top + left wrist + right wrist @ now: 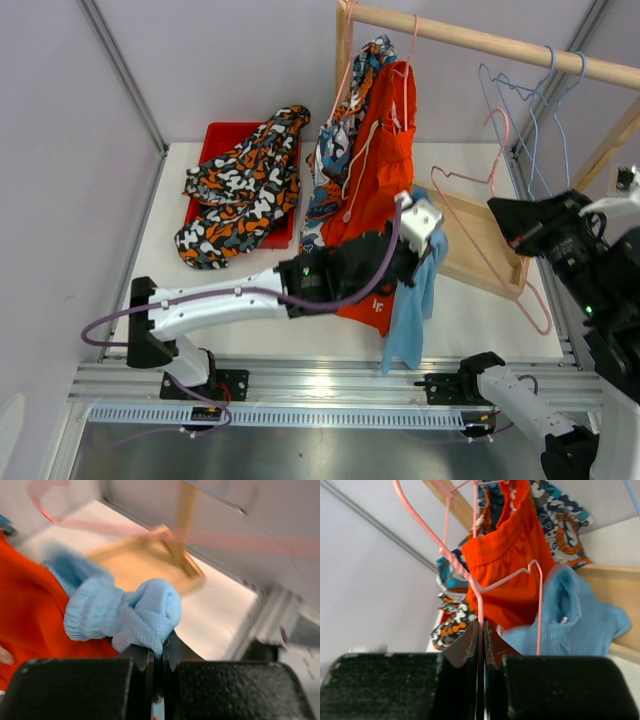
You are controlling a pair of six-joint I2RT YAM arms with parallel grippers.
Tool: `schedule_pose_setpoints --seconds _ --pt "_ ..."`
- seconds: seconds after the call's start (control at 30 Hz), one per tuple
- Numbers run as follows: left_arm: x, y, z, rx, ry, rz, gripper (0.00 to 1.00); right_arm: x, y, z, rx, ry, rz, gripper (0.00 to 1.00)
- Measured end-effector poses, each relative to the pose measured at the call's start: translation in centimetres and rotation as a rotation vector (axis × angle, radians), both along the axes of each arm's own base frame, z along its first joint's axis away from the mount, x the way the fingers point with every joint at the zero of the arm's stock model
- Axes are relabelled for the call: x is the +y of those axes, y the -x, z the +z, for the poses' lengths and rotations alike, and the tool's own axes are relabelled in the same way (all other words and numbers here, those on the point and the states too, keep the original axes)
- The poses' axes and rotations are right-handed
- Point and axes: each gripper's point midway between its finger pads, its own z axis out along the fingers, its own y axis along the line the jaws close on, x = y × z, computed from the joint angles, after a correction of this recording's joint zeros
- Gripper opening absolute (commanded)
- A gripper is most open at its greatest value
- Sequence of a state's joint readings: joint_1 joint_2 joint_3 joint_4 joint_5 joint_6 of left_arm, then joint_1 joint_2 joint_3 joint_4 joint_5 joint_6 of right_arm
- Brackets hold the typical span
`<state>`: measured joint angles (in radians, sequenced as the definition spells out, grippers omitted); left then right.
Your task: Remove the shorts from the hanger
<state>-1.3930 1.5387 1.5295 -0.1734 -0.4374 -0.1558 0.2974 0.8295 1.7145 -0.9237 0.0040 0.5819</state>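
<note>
Top external view: the left arm reaches across the white table to the plain light blue shorts [408, 312], a soft, fine-mesh cloth with a ribbed waistband, which hangs in a limp bunch from its tip just in front of the wooden rack. In the left wrist view the left gripper [161, 649] has its black, grainy fingers pressed together, pinching a fold of that blue fabric. The right gripper [481, 630] is likewise closed tight, clamping the thin pink wire hanger [480, 607]. A bend of that wire crosses in front of the blue cloth; whether the cloth is hooked on it cannot be told.

The bright orange shorts with a white drawstring [385, 170] hang on another pink hanger from the round wooden rail [480, 40], touching the teal-orange-white wave-print shorts [335, 140] beside them. The orange-black-white blotched shorts [245, 190] lie crumpled over the red rectangular tray [225, 135] at the back left.
</note>
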Motion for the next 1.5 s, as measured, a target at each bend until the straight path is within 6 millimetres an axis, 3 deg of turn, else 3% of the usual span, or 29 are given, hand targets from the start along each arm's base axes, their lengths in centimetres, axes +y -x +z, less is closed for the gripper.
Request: schedule_pose_setpoints --seconds 0.13,0.23,0.3,0.33,0.47,0.53,0.6,0.67,0.77,0.9,1.07,1.2,1.3,1.37,1.5 --pt "0.5 -5.1 3.3 -0.019 0.015 0.106 0.00 -0.3 2.9 0.2 -0.004 -0.026 0.025 0.00" --pt "1.3 -5.0 3.4 -0.015 -0.004 0.101 0.00 -0.7 3.3 0.8 -0.006 -0.022 0.015 0.00" --pt "1.6 -3.1 2.1 -0.007 -0.031 0.059 0.00 -1.0 2.8 1.7 -0.019 -0.010 -0.007 0.00" --pt "2.1 -1.2 0.7 0.001 -0.068 0.021 0.00 -1.1 2.3 2.3 -0.028 0.000 -0.021 0.00" --pt "4.6 7.9 -5.7 0.030 -0.258 -0.157 0.00 -1.3 -1.0 4.6 -0.070 0.041 -0.078 0.00" --pt "7.1 12.0 -9.0 0.053 -0.369 -0.223 0.00 -1.3 -3.5 5.4 -0.089 0.069 -0.113 0.00" --pt "10.2 14.0 -11.0 0.077 -0.452 -0.228 0.00 -1.4 -6.3 5.8 -0.098 0.105 -0.151 0.00" --pt "13.1 14.1 -11.4 0.098 -0.486 -0.189 0.00 -1.5 -8.5 6.1 -0.106 0.132 -0.186 0.00" --pt "17.2 12.7 -9.5 0.145 -0.433 -0.086 0.00 -1.4 -12.7 5.4 -0.091 0.171 -0.225 0.00" --pt "22.0 10.3 -6.6 0.177 -0.348 0.047 0.00 -3.3 -17.5 3.5 -0.040 0.192 -0.285 0.00" --pt "25.2 8.3 -3.8 0.156 -0.317 0.155 0.00 -5.3 -20.9 1.6 0.004 0.172 -0.304 0.00" --pt "26.4 7.0 0.5 0.134 -0.230 0.206 0.00 -4.6 -21.1 -0.9 0.034 0.152 -0.257 0.00" --pt "27.8 5.6 4.8 0.098 -0.144 0.243 0.00 -3.7 -20.4 -2.0 0.014 0.121 -0.217 0.00" --pt "29.2 4.2 7.3 0.054 -0.110 0.284 0.00 -3.4 -19.4 -2.2 -0.012 0.102 -0.201 0.00" --pt "32.0 1.1 10.4 -0.043 -0.087 0.410 0.00 -2.9 -16.8 -2.6 -0.049 0.080 -0.170 0.00"
